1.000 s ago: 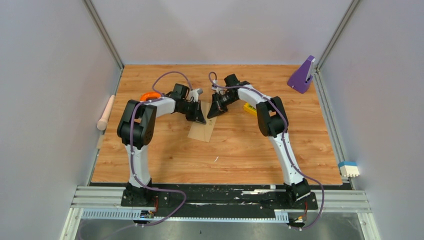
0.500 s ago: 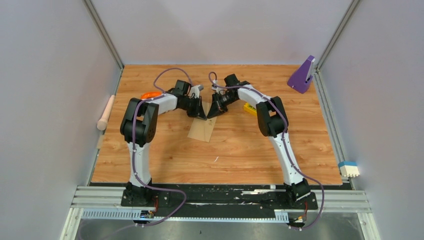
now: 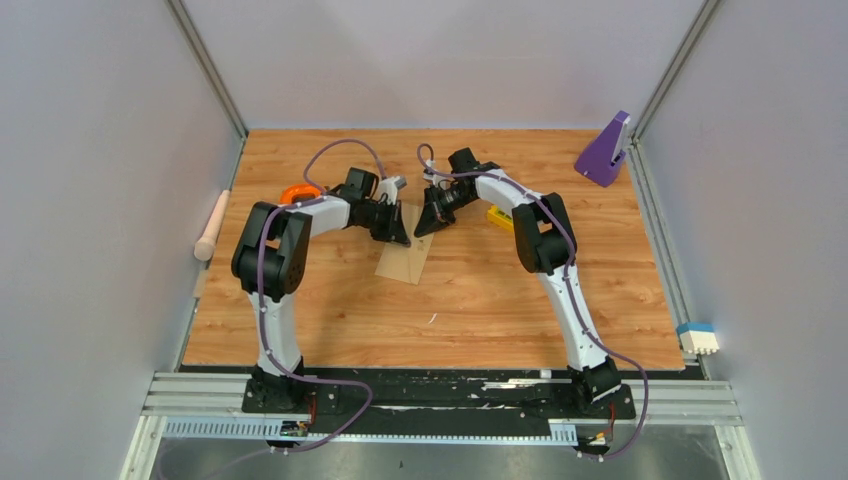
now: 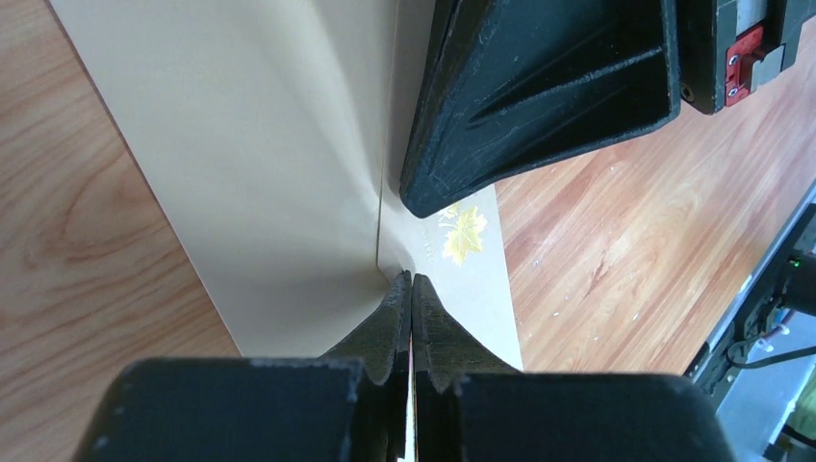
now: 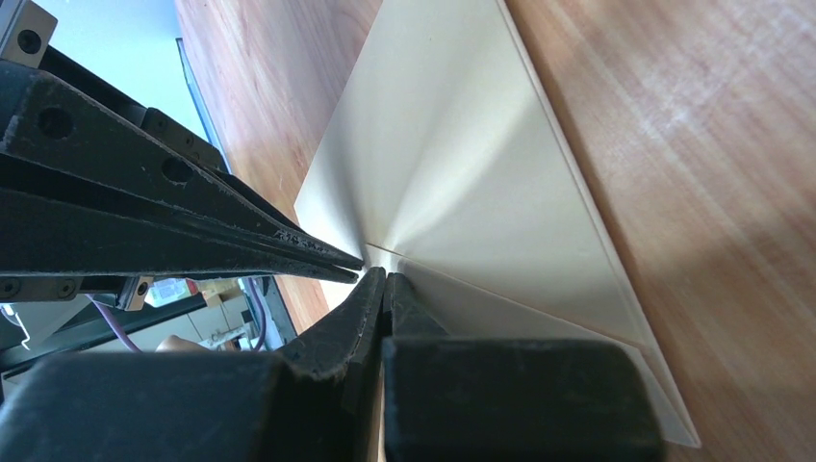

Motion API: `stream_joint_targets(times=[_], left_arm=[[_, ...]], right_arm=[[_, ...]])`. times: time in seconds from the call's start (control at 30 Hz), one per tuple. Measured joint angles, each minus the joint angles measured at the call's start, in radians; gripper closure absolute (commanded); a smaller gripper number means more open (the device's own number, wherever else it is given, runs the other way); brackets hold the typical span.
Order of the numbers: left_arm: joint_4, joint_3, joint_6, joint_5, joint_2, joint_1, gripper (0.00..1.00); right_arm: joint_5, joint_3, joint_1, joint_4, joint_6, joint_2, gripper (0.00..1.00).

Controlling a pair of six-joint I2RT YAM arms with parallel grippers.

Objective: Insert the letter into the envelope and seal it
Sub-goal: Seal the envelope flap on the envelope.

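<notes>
Lying flat near the middle of the desk (image 3: 480, 300), the envelope (image 3: 402, 260) runs lengthwise away from the arm bases at a slight tilt, and its far end sits under the two tools. The left tool (image 3: 404, 240) reaches in from the left and the right tool (image 3: 419, 232) from the right, so that their tips stand just beside each other over that far end. Both tools are closed tight, finger against finger with no gap between them (each wrist view looks along its own pair of black fingers to a single point). In the left wrist view that point touches the paper at a crease line, and the paper's shading fans out from the spot. The tip of the right tool hangs just above the same crease. A small gold leaf print (image 4: 466, 234) shows on the paper close to both tips. The right wrist view gives the mirror of this: its closed tip meets the paper where a fold line starts, with the left tool's fingers coming in low from the left. Whether either tool pinches any paper or only presses on it cannot be told, nor whether the letter lies inside. Elsewhere on the desk an orange ring (image 3: 298, 192) sits behind the left arm, a yellow block (image 3: 499, 217) beside the right arm, and a purple stand (image 3: 604, 152) in the far right corner. A pale rod (image 3: 212, 226) lies along the left edge.
</notes>
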Motion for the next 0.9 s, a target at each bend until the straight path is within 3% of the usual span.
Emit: stream_joint_targets(times=[0.9], left_arm=[[-0.061, -0.013, 0.07, -0.072, -0.044, -0.08, 1.0]], right_arm=[[0.009, 0.0, 0.002, -0.015, -0.006, -0.003, 1.0]])
